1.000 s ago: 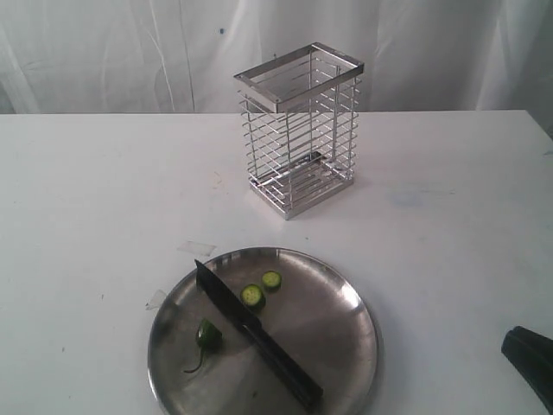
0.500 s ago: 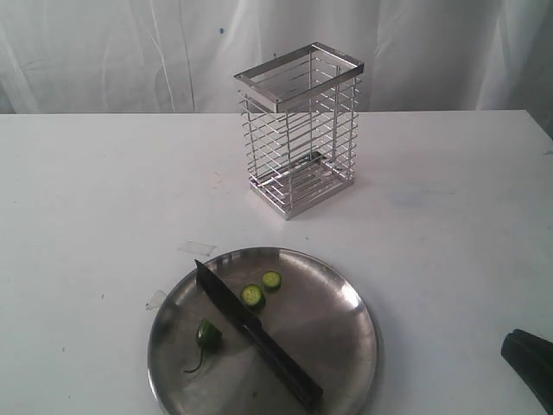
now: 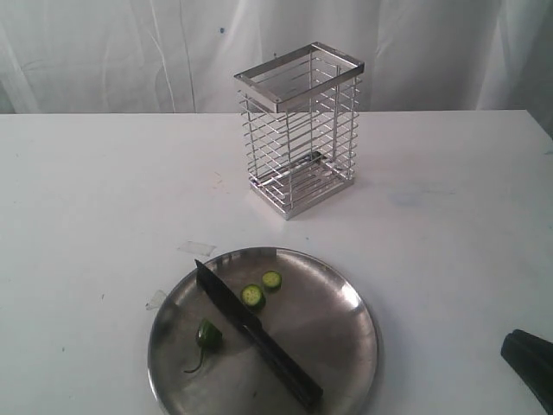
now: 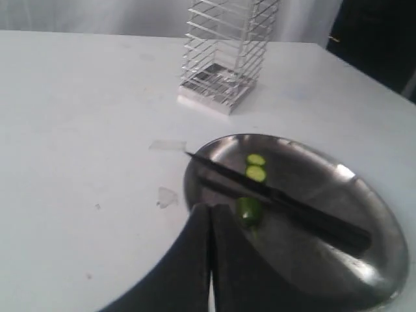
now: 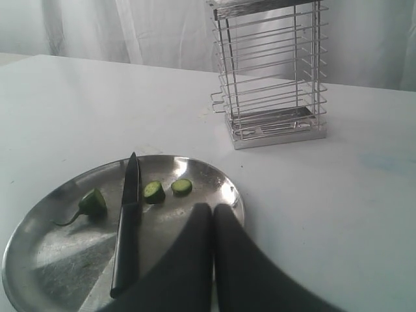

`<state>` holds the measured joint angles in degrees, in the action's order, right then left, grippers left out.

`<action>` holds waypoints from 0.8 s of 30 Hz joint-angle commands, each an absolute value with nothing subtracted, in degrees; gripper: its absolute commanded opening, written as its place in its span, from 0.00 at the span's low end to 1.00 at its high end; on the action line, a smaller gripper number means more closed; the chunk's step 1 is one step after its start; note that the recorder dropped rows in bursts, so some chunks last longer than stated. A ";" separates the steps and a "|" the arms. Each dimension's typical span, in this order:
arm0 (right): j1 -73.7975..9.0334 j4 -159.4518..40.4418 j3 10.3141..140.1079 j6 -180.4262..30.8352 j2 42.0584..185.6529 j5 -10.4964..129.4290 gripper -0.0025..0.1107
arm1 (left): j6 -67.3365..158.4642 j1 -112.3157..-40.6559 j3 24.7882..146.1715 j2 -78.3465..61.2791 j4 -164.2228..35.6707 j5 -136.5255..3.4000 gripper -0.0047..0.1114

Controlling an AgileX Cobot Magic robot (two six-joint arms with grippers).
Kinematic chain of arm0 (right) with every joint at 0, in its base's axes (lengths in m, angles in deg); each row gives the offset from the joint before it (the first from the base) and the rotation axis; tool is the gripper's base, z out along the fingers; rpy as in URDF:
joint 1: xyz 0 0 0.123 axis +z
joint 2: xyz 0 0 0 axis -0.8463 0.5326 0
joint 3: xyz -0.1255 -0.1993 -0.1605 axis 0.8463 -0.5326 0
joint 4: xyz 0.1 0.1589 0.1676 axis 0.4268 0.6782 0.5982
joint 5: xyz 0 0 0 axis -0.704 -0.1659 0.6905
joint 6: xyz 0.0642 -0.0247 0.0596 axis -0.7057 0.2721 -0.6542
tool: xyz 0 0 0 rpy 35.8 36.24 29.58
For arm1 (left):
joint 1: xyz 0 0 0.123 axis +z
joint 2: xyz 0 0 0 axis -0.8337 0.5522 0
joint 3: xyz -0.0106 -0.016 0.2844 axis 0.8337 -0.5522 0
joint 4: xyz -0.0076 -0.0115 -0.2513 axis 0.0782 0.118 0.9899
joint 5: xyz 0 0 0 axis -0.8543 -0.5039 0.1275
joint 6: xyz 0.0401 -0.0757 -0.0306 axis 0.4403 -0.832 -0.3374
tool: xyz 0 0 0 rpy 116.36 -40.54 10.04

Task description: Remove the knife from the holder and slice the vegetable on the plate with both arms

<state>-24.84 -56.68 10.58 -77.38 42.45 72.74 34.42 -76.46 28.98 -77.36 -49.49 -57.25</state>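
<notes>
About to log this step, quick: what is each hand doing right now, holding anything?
Left hand: closed, holding nothing.
Right hand: closed, holding nothing.
The knife lies on the plate.

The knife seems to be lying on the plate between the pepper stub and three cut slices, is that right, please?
Not quite: the knife lies on the plate between the pepper stub and two cut slices, not three. The exterior view shows this.

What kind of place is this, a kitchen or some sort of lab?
Probably a lab test bench, not a kitchen: a bare white table backed by a white curtain, with only a wire holder and a steel plate.
</notes>
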 commanded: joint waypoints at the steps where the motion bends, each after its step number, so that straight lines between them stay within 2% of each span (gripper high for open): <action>1: -25.27 -56.49 10.31 -77.43 42.06 72.62 0.02 | 34.90 -70.04 25.73 -78.35 -49.74 -55.46 0.04; 7: -25.27 -56.49 10.31 -77.43 42.06 72.62 0.02 | 37.78 -64.53 24.79 -78.35 -53.33 -54.49 0.04; 24: -25.27 -56.49 10.31 -77.43 42.06 72.62 0.02 | 43.12 -64.53 24.79 -78.35 -53.33 -54.72 0.04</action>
